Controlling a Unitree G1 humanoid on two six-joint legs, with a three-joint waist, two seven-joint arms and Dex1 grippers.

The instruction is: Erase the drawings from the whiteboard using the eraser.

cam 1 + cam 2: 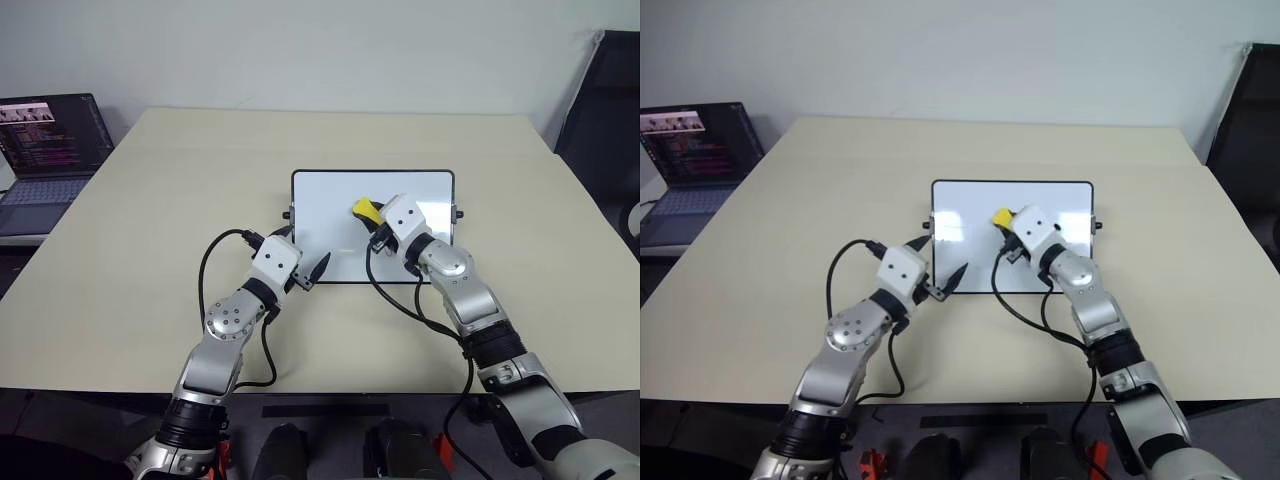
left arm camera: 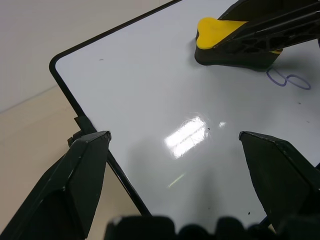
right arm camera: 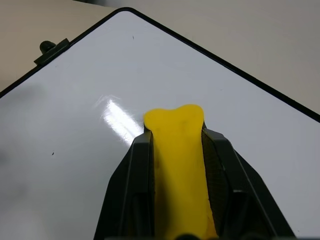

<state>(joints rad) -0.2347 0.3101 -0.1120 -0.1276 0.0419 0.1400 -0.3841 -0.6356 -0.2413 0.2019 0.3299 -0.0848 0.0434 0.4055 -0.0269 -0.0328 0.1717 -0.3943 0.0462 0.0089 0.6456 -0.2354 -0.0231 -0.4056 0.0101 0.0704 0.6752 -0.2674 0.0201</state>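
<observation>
beige table (image 1: pixel 150 250) bearing whiteboard (image 1: pixel 330 205)

text: "8" squiggle (image 2: pixel 287 80) | on: whiteboard (image 2: pixel 150 90) (laptop (image 1: pixel 50 150) text unreadable)

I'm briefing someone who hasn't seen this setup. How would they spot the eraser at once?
Find the beige table, then the black-framed whiteboard at its middle. On the board, the eraser is the small bright yellow block with a dark underside, clamped in the right gripper; it is the scene's one yellow thing.

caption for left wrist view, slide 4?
Open left gripper over the whiteboard; right gripper holds the eraser beside a remaining drawing.
</observation>
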